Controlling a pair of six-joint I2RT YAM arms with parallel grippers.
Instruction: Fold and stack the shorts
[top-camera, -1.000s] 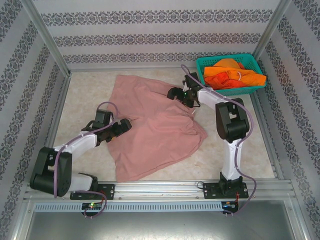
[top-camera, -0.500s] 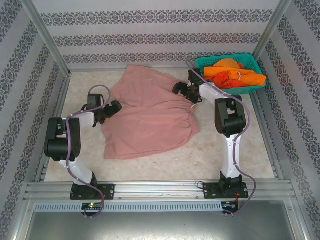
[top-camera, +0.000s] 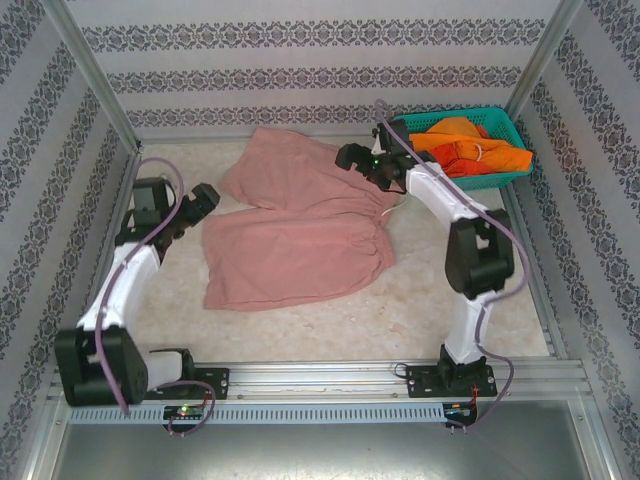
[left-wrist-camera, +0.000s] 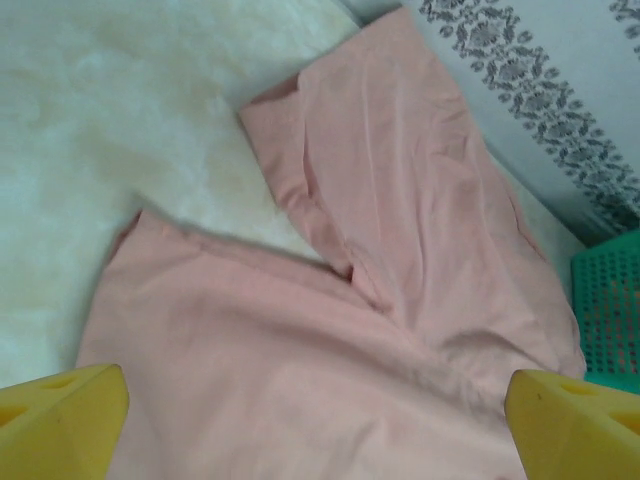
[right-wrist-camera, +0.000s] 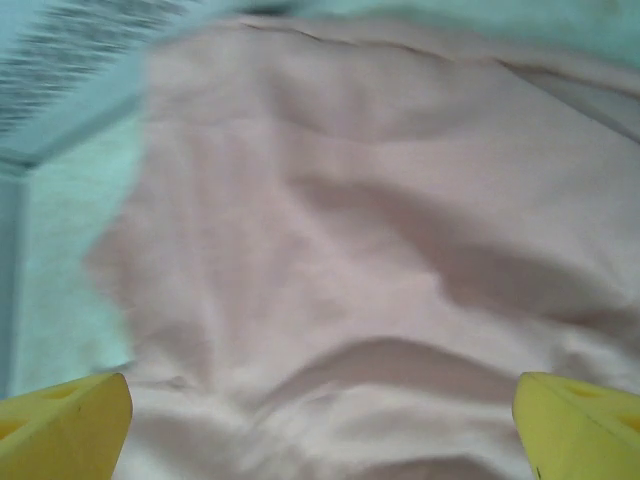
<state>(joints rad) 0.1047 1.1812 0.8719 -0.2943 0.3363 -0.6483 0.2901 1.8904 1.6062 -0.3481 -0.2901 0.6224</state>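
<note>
Dusty pink shorts (top-camera: 300, 235) lie spread mid-table, and orange shorts (top-camera: 465, 150) sit in the far-right basket (top-camera: 450, 112). The left gripper (top-camera: 203, 196) and right gripper (top-camera: 352, 158) both gape empty. Each should probably pinch the pink pair's near side and fold it evenly over the far leg.

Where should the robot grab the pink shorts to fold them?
Probably the near leg's hem, pinched from the left by the left end effector. The pink shorts lie flat, so that free edge lifts easily and folds over.
</note>
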